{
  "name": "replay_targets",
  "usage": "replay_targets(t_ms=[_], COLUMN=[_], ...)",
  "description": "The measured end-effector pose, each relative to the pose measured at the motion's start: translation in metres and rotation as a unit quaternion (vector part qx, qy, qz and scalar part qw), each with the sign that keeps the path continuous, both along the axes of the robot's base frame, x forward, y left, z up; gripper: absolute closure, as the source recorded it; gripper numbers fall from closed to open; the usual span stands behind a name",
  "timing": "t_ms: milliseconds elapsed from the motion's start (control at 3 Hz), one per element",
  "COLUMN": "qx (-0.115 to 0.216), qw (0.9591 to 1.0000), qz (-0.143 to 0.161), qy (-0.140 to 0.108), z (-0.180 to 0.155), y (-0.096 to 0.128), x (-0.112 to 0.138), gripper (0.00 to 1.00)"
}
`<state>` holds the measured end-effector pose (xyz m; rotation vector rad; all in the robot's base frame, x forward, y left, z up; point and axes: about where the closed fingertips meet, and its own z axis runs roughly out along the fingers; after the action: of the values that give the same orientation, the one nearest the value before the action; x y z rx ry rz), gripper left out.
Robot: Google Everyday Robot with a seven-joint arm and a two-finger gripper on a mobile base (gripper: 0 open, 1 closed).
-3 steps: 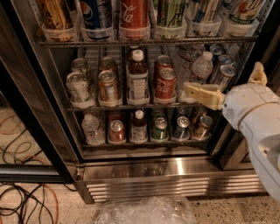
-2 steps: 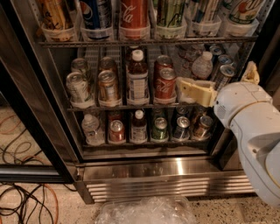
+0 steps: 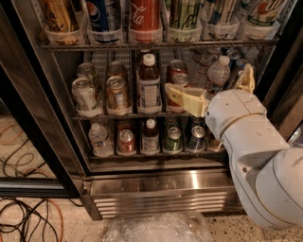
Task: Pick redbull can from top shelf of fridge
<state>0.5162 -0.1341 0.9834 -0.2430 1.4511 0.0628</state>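
Note:
The fridge [image 3: 156, 186] stands open in front of me. Its top shelf [image 3: 113, 46] runs along the top of the view, with cans standing in translucent white cups. The redbull can [image 3: 217, 12], slim with blue and silver panels, stands second from the right there, between a green-and-white striped can [image 3: 183, 13] and a white-and-green can [image 3: 260, 10]. Its top is cut off by the frame. My gripper [image 3: 208, 79] is open and empty. It is at middle-shelf height, below the redbull can. One cream finger [image 3: 184, 99] points left in front of a red can.
The middle shelf [image 3: 120, 115] holds cans, a dark bottle [image 3: 148, 85] and a water bottle [image 3: 218, 72]. The bottom shelf holds more cans and bottles. The black-framed door [image 3: 33, 142] stands open at left. Cables [image 3: 23, 222] lie on the floor, and a clear plastic bag [image 3: 156, 229] lies below the grille.
My arm and gripper have moved left and closer to the fridge. The left finger now overlaps the red can on the middle shelf. Nothing on the shelves has moved.

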Motion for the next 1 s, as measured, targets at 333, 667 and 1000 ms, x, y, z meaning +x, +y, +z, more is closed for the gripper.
replay_targets(t_ms=[333, 667, 1000], qx=[0.000, 0.000, -0.001], qw=[1.0000, 1.0000, 0.9992], qz=[0.000, 0.008, 0.038], qy=[0.000, -0.002, -0.011], z=[0.0000, 0.0002, 0.0044], y=[0.0000, -0.0009, -0.0052], x=[0.0000, 0.0004, 0.0042], gripper=[0.00, 0.00, 0.00])
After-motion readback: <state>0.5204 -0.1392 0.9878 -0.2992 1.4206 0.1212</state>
